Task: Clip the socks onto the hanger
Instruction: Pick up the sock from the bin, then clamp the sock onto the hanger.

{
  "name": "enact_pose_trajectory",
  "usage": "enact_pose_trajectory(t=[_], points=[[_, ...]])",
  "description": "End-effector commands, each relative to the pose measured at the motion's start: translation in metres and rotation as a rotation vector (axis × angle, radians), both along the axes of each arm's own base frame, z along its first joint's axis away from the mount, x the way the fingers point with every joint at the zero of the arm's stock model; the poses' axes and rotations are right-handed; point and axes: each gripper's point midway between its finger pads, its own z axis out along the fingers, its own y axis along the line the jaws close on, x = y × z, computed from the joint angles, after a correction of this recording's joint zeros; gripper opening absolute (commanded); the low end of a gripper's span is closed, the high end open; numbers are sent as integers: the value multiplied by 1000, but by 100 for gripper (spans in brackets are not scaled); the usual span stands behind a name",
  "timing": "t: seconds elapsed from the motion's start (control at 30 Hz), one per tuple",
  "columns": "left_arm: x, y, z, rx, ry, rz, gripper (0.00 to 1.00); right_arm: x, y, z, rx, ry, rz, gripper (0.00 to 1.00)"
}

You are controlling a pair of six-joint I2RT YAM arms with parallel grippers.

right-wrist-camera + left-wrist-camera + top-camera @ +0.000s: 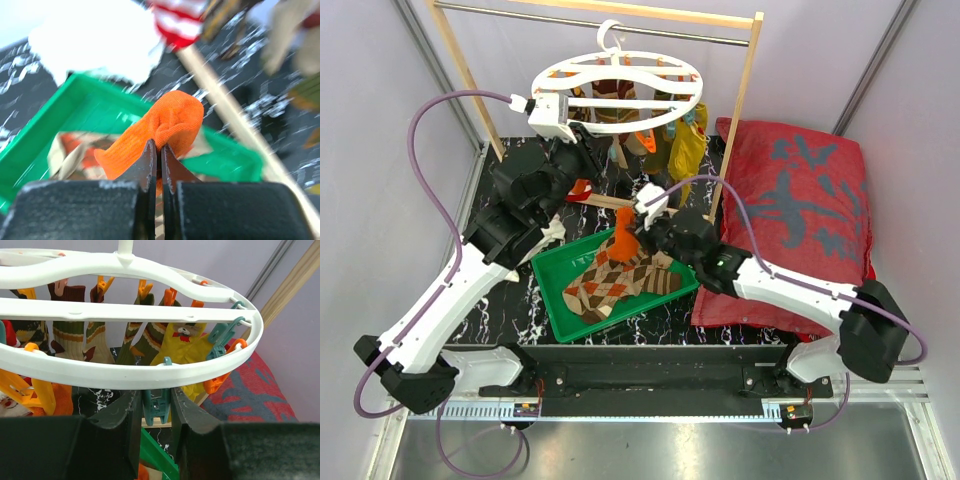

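The white round hanger (620, 127) hangs from the rack rod with several socks clipped under it, among them an olive-yellow one (688, 146). My left gripper (582, 135) is at the ring's near rim (125, 375), its jaws closed against the sides of a teal clip (156, 407). My right gripper (632, 236) is shut on a plain orange sock (167, 122) and holds it above the green tray (548, 292). Brown-orange-cream argyle socks (617, 285) lie in the tray. A red-and-white striped sock (180, 20) shows near the rack's foot.
The wooden rack frame (741, 110) with its metal rod stands behind the tray. A big red cushion (800, 200) lies at the right. A white cloth (100, 40) lies left of the tray. The table top is black marble.
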Motion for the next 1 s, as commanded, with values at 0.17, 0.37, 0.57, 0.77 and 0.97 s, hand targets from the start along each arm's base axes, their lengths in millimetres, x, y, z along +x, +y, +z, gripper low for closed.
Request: enact_pose_trajectory(t=[0.17,0.37,0.57,0.77,0.97], points=[[-17,-4,35,-106,-59,-74,1,25,-39,136,302,-318,-89,0],[-17,-13,33,-128,-39,-106,1,21,-43,174,403,-392,-55,1],[-17,-17,32,-142,-28,-124,1,14,-34,194,444,-431,19,2],[-17,-22,28,-150,-11,-139,1,4,-31,210,484,-448,69,2],[-18,-26,31,-167,-10,-162,1,4,-30,212,493,-443,79,2]])
